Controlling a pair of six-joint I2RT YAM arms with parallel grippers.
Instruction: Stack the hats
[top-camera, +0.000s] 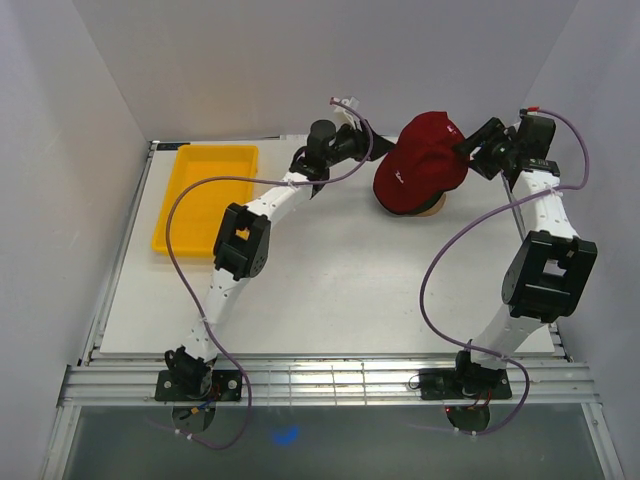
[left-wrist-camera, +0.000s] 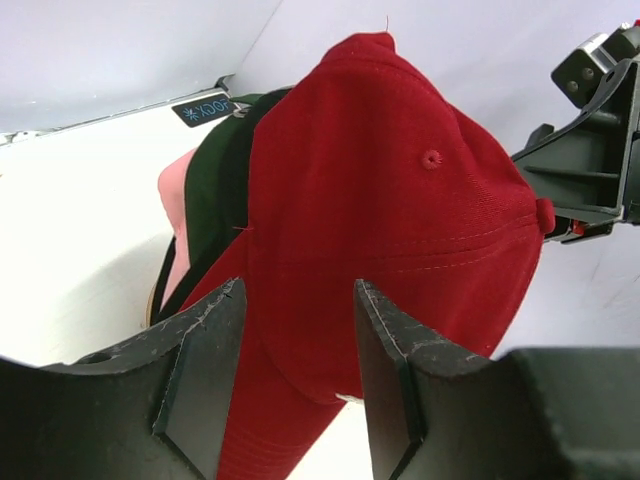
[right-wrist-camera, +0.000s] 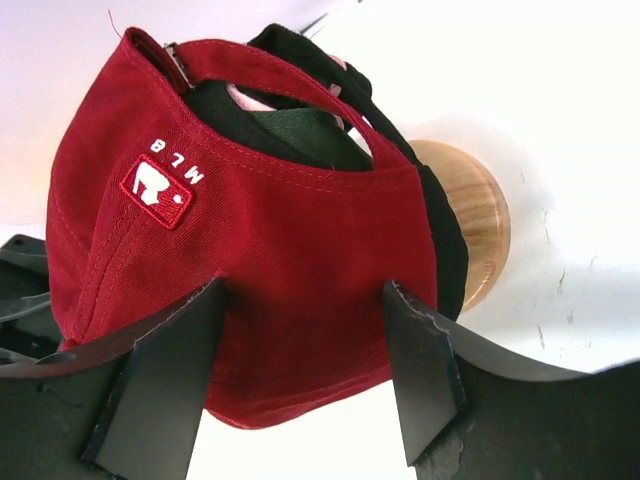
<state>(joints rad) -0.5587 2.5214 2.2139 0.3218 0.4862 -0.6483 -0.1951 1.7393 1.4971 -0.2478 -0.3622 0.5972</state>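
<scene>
I see the dark red cap sitting topmost at the far side of the worktop, over the dark green cap. The pink cap peeks out beneath them. All three sit on the wooden stand. My left pincer is at the cap's left side, fingers spread wide with red fabric showing in the gap. My right pincer is at its rear by the strap and white logo, likewise released and straddling the back panel. Whether either finger pad actually touches the cloth, I cannot tell from these angles. The yellow tray lies well apart at the left.
</scene>
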